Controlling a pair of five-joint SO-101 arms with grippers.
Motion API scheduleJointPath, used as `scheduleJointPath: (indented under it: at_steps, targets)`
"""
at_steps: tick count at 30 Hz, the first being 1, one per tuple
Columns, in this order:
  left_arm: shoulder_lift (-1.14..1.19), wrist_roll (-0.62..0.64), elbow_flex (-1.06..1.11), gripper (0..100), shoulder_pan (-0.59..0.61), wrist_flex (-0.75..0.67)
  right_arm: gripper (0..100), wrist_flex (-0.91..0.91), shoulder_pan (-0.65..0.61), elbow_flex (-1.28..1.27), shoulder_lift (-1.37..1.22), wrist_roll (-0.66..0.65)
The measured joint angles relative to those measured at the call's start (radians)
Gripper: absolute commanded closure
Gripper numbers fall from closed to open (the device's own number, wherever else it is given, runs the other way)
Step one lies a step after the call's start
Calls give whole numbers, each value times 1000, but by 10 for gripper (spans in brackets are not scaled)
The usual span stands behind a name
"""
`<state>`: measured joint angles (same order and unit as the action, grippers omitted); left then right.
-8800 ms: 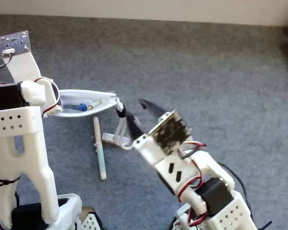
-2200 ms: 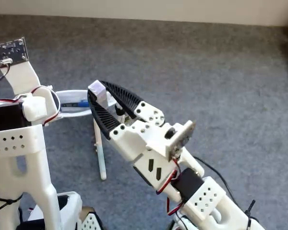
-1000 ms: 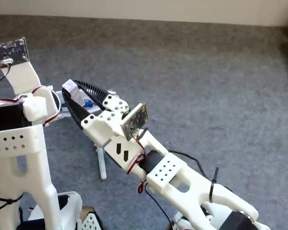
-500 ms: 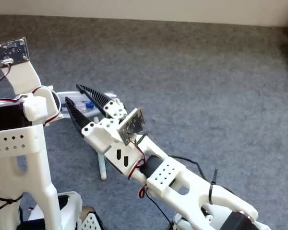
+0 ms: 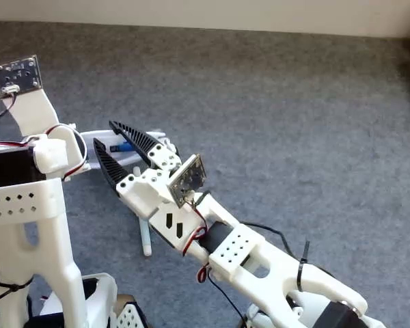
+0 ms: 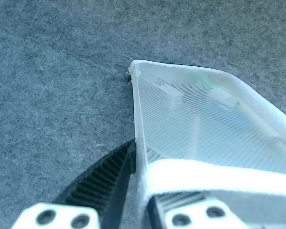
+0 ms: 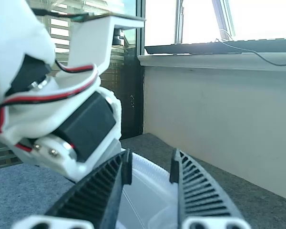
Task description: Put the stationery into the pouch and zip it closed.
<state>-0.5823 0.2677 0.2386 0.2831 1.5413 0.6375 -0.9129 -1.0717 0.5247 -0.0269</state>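
pouch (image 6: 205, 119) edge pinched in left gripper (image 6: 139, 152); right gripper (image 5: 104, 134) spread, arm stretched low over pouch.

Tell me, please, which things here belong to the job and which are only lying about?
Belong to the job: pouch, held by the left gripper; blue item inside it; pen, outside the pouch; right gripper, open above the pouch.
Only lying about: carpet; windowsill.

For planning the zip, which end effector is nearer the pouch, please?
Left: the left end effector clamps the pouch; the right end effector hovers open over it.
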Motion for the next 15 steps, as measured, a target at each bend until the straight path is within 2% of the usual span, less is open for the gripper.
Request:
scheduleJointPath:
  at_steps: [15]
  targets:
    - [0, 2, 0, 993, 112, 0, 871, 12, 21, -17, 2, 0]
